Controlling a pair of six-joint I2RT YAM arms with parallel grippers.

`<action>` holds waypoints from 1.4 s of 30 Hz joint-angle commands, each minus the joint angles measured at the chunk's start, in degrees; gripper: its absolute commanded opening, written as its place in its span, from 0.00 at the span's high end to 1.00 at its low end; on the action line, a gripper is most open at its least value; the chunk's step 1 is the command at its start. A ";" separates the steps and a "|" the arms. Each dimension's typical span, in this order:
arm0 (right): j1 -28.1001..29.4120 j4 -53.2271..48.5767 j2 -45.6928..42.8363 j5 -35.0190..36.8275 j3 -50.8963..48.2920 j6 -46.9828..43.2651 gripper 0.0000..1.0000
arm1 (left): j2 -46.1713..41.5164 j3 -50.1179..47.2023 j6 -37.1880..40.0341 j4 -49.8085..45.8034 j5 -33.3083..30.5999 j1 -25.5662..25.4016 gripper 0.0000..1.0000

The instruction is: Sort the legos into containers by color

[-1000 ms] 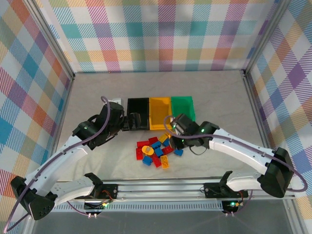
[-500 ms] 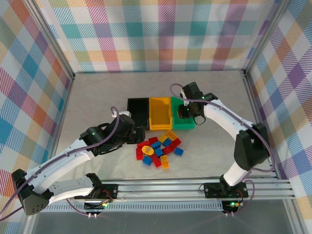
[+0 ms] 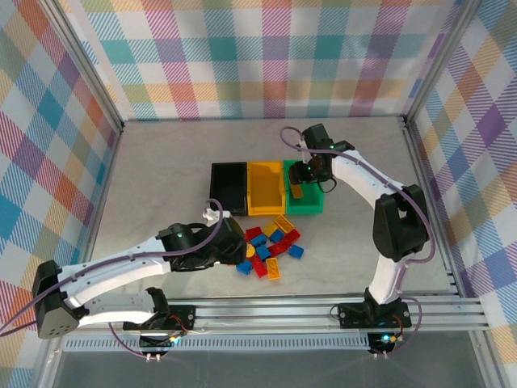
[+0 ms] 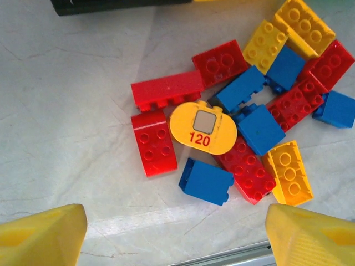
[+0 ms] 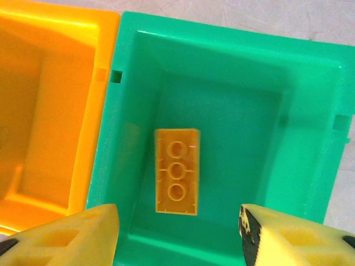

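- The right gripper (image 5: 180,233) hangs over the green bin (image 5: 233,72), right of centre in the top view. Its yellow fingers are spread and grasp nothing.
- A yellow-orange brick (image 5: 177,170) lies underside up on that bin's floor, clear of both fingers.
- The left gripper (image 4: 177,235) hovers released above the lego pile (image 4: 258,130) on the worktop (image 4: 66,83), mid-frame, below the black bin (image 3: 229,187) and yellow-orange bin (image 3: 265,187).
- A round yellow tile marked 120 (image 4: 203,128) rests on red and blue bricks.

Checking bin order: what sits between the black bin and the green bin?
The yellow-orange bin, in a row with the black bin and green bin; the top view shows it.
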 commanded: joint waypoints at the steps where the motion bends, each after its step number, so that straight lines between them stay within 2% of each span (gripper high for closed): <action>1: -0.29 -1.40 -6.62 -0.90 -1.37 0.61 0.40 | 2.31 -0.33 -2.27 1.41 -0.77 -2.87 0.22; 9: -0.29 -1.54 -19.99 -1.91 -10.91 4.15 0.37 | 12.86 1.72 -0.96 3.08 0.62 -6.71 0.35; 18: -0.26 -3.54 -28.15 -2.08 -16.61 6.23 0.33 | 18.22 1.43 1.74 6.57 4.05 -6.73 0.37; 30: -0.34 -4.99 -33.31 -0.86 -18.86 7.56 0.28 | 23.46 0.80 2.90 9.70 5.00 -5.88 0.37; 34: -0.27 -6.07 -34.45 -0.49 -18.94 7.63 0.27 | 23.63 0.91 2.82 8.53 4.04 -5.12 0.23; 36: -0.26 -6.19 -35.11 -0.23 -19.39 7.76 0.27 | 23.23 0.32 2.91 8.53 4.35 -4.46 0.20; 42: -0.22 -6.36 -36.41 0.32 -20.19 8.25 0.26 | 21.82 -1.80 4.31 10.30 6.51 -3.08 0.24</action>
